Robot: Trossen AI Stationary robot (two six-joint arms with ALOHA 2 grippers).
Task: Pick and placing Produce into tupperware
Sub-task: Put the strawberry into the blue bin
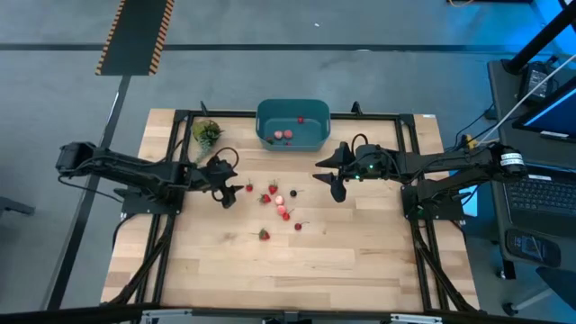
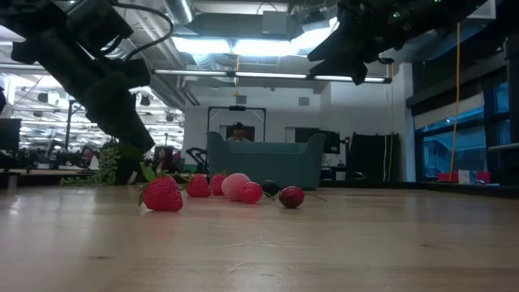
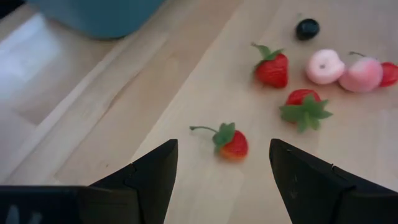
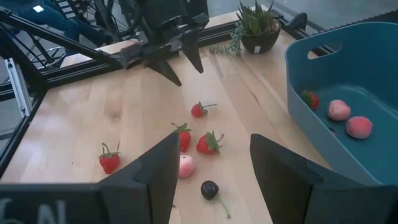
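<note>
Item: small strawberry [image 3: 231,142], the piece of the scattered fruit lying nearest the left gripper [image 1: 229,190], on the bare table [image 1: 360,261] on the near side of the blue tub [image 1: 293,124].

Relation to fingers: from my left wrist camera the berry sits ahead of the two fingers, in line with the gap between them and not touching either. The fingers stand wide apart and hold nothing.

Axis and pointing: I judge its long axis to run from green cap to red tip, lying flat on the wood. The cap and thin stem point toward the tub; the tip points away from it, toward the other berries.

Nearer arm: left, plainly. The right gripper [image 1: 331,175] hangs on the far side of the scatter from the left one, raised above the table, fingers partly open and empty.

Other stock: about a dozen pieces near the tub; five or so already lie in it, among them two pink ones [image 4: 348,118].

Next move, my estimate: lower the left fingers to either side of the berry's body.
</note>
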